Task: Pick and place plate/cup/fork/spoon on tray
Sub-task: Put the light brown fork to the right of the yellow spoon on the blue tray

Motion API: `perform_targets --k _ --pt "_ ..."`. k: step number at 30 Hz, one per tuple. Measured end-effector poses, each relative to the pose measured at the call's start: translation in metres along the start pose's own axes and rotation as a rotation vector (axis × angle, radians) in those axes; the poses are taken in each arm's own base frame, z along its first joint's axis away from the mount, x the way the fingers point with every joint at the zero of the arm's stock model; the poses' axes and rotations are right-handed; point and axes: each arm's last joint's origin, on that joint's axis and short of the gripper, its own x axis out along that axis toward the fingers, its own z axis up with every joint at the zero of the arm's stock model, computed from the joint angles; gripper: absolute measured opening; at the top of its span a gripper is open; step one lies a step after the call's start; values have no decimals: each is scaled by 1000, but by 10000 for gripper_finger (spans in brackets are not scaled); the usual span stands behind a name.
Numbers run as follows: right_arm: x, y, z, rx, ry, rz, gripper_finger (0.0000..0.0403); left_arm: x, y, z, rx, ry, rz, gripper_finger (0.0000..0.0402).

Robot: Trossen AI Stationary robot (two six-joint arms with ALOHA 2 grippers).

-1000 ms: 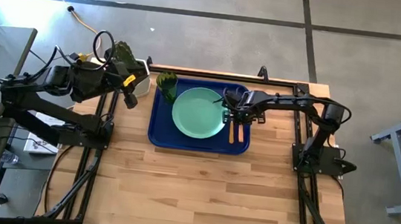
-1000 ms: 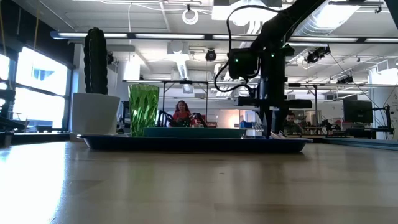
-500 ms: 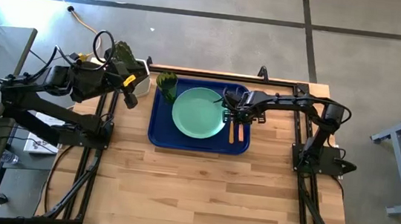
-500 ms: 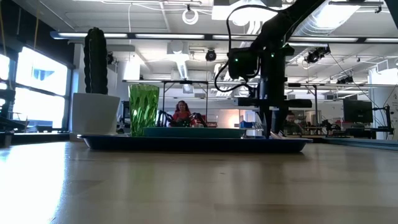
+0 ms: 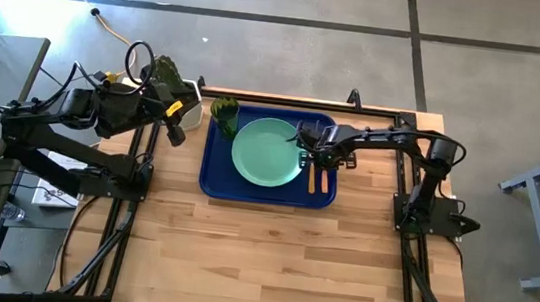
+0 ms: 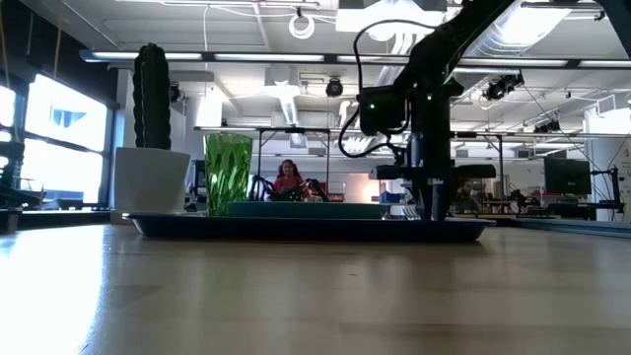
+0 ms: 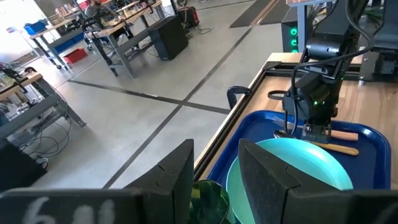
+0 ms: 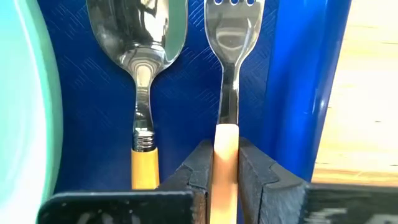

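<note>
Plate (image 5: 268, 152), cup (image 5: 225, 114), spoon (image 8: 140, 74), fork (image 8: 227, 87) on tray (image 5: 218, 171)

right hand (image 8: 224, 177) clamped low, left hand (image 7: 214, 177) parted, idle.

from straight overhead we see the whole tray (image 5: 268, 186); level with the table we face its long rim; our left wrist view overlooks it; our right wrist view sits close above it.

My arms are dark and jointed, looped with black cables; a yellow tag marks my left arm (image 5: 103, 113); a green light glows on my right arm (image 6: 373, 99).
</note>
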Motion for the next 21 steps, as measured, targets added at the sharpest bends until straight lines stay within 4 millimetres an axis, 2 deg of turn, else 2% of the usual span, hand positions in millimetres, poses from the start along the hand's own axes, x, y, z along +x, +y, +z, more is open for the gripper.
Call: perform_targets --k 6,13,21 --pt "0 0 1 11 11 8 25 0 1 0 0 3 32 115" --pt "0 0 1 18 19 15 71 0 1 0 0 3 33 115" --pt "0 0 0 14 19 15 80 0 1 0 0 3 32 115"
